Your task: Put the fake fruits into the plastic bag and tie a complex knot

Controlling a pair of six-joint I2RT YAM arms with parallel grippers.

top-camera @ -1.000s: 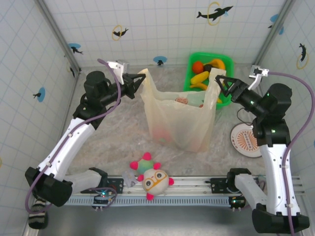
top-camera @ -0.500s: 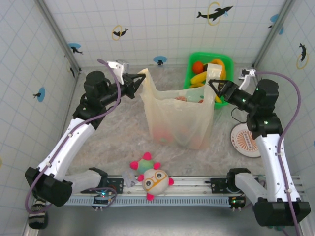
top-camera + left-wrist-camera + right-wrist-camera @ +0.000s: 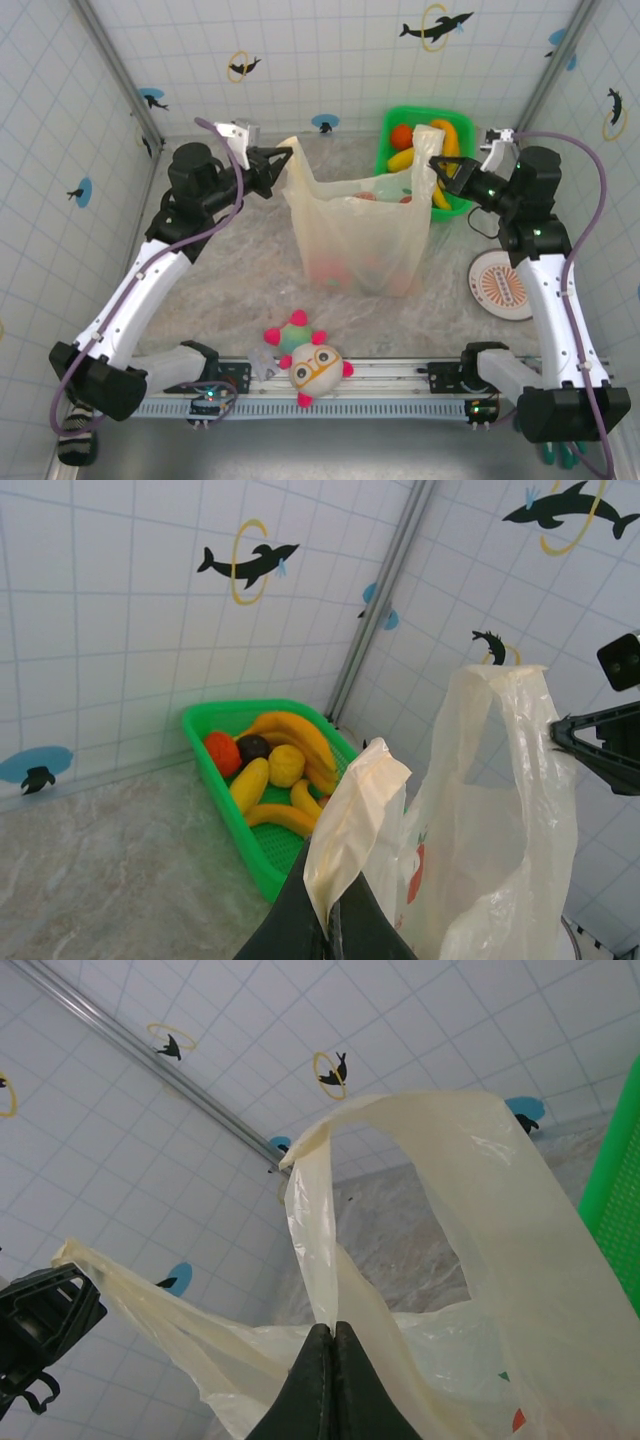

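- The left fingers [image 3: 300, 927] pinch one handle of the plastic bag [image 3: 360, 235]; the right fingers [image 3: 318, 1365] pinch the other.
- The bag stands open on the tabletop, beside the green basket [image 3: 383, 150] of fake fruits [image 3: 406, 158].

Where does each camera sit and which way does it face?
Top external: above, behind the bases, looking down on the plastic bag; both arms show.
Left wrist: faces the green basket; left gripper pinches a handle.
Right wrist: faces the tiled wall; right gripper pinches the other handle.
Shared: each wrist view shows the bag and the opposite gripper.
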